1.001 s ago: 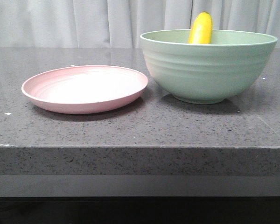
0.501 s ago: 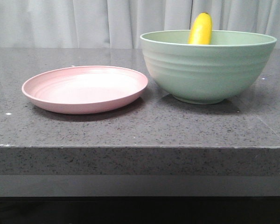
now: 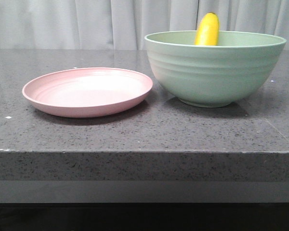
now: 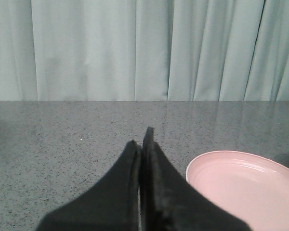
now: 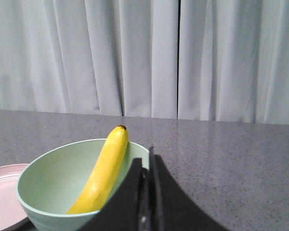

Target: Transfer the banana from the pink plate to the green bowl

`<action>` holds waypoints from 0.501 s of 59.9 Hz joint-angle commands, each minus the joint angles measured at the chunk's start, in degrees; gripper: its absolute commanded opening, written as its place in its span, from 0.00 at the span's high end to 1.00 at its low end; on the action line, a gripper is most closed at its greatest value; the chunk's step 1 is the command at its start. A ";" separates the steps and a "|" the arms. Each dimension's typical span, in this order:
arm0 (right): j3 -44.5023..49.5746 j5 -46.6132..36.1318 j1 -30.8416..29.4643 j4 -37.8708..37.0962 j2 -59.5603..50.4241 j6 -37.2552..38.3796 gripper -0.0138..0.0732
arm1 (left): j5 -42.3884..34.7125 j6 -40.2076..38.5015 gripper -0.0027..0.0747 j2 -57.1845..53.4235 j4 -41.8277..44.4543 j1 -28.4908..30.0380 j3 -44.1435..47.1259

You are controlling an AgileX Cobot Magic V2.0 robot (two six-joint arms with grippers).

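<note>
Now the banana [image 3: 207, 30] is lying inside the bowl [image 3: 215, 67], leaning against the far wall with its dark tip sticking up above the rim, and the plate [image 3: 86, 91] is sitting bare just beside the bowl, on its left in the front view. To my judgement the transfer is finished. Both arms are staying out of the front view. In the left wrist view the left gripper [image 4: 142, 144] is showing its fingers pressed together with nothing between them, near the plate's edge. In the right wrist view the right gripper [image 5: 145, 163] is likewise clenched and holding nothing, hanging back in front of the bowl. What could go wrong from here is small, I think: the banana is standing rather steeply, so a knock on the bowl from the right gripper could make it slide down or tip over the rim. The left gripper, if it is swinging low, could also push the light plate across the counter [image 3: 135, 130].
</note>
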 commanded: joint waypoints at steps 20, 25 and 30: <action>-1.42 -4.29 -0.41 -0.45 0.51 -0.44 0.92 | -5.47 -0.01 0.99 -6.81 1.74 2.46 5.26; -1.42 -4.29 -0.41 -0.45 0.51 -0.44 0.92 | -5.47 -0.01 0.99 -10.20 0.50 4.32 9.36; -1.42 -4.15 -0.41 -0.45 0.51 -0.44 0.92 | -6.75 -0.01 0.99 -10.34 -0.08 6.19 13.83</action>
